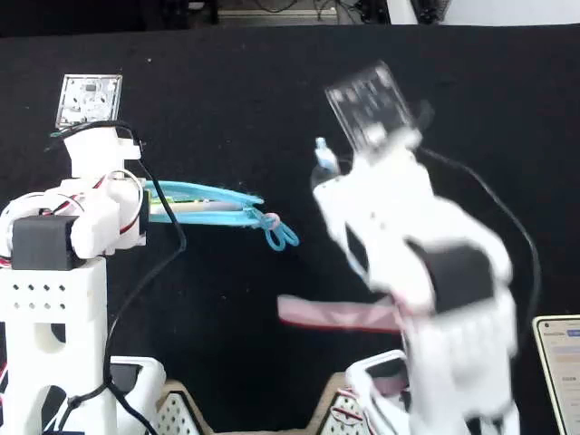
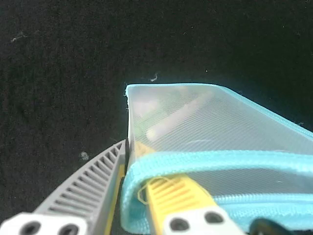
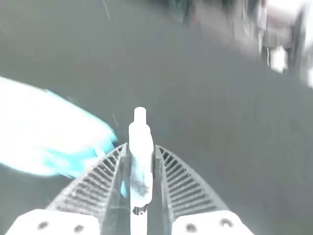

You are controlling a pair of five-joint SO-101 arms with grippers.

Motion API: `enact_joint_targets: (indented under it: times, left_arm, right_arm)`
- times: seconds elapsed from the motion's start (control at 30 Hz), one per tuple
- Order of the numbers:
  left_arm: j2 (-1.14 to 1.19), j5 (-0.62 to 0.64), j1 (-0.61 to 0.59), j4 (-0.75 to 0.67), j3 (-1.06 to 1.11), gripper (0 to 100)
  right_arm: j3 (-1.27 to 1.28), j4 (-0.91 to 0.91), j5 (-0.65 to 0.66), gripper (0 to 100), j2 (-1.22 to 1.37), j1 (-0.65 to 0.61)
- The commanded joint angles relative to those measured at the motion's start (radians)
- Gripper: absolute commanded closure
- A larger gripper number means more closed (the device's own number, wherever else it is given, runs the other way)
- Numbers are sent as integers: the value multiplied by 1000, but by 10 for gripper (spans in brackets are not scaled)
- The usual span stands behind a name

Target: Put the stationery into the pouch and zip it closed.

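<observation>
Left pincer [image 2: 133, 155] sits nearest in its wrist view, grey and yellow fingers [image 2: 93, 191] clamped tight on the blue zip edge of a clear ribbed pouch [image 2: 210, 122]. Inside the pouch lies a pale stick-shaped item [image 2: 172, 122], too hazy to name. In the right wrist view, the right pincer [image 3: 140, 149] is narrowed around a white pen [image 3: 139, 125] that stands straight up between its fingers, with the pouch a pale blue blur at the left of the frame. The high view adds the black table [image 1: 227, 82], the pouch seen side-on at centre left, a flat pink strip [image 1: 331, 314] lying at lower centre, and a phone [image 1: 562, 372] at the lower right edge.
</observation>
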Motion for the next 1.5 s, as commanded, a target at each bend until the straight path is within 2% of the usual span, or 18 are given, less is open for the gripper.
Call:
enact_joint_targets:
  times: [0.0,0.2,0.37,0.83,0.93,1.13,1.27,1.47]
  left_arm:
    - [5,3,-5,3,4,970]
    - [5,3,-5,3,4,970]
    - [5,3,-5,3,4,970]
    - [5,3,-5,3,4,970]
    - [5,3,-5,3,4,970]
    - [5,3,-5,3,4,970]
    - [5,3,-5,3,4,970]
    - [5,3,-5,3,4,970]
  right_arm:
    - [-45,-164,-109,987,-211,-161]
    - [-44,-425,-216,985,-321,-330]
    - [-7,-554,-219,984,-295,-420]
    - [440,-930,-219,986,-278,-425]
    - [496,-936,-215,986,-278,-423]
    - [605,-936,-18,986,-278,-423]
    - [638,-898,12,974,-275,-430]
    - [495,-612,12,740,-278,-430]
